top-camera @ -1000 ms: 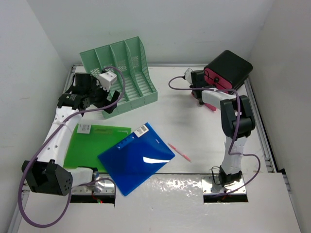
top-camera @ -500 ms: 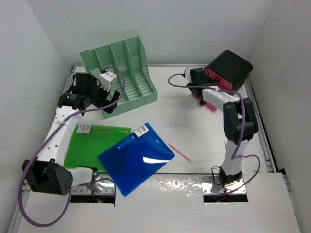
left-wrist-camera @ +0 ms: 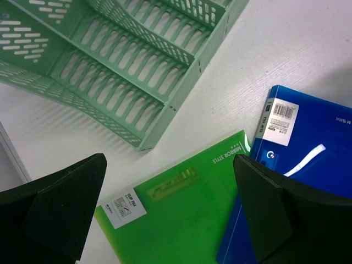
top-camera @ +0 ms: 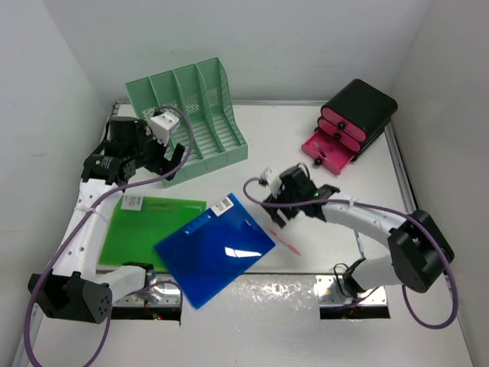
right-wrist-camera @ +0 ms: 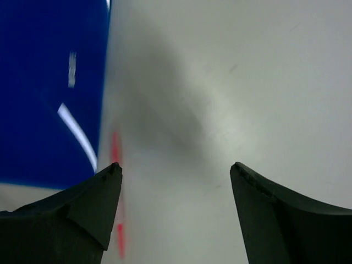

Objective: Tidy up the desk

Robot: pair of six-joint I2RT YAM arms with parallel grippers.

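Right pincer (top-camera: 276, 212) jaws apart, empty, hovers centre frame close to pink pen (top-camera: 283, 240) beside blue folder (top-camera: 214, 248), probably lining up grab (wrist view blurred). Left pincer (top-camera: 170, 162) apart too, upper left, facing green folder (top-camera: 145, 229). Desk (top-camera: 306, 157) fills frame beneath.

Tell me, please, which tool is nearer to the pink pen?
Right. The right tool hovers right by the pink pen, beside the blue folder; the left tool is across the desk, by the mint-green file rack.
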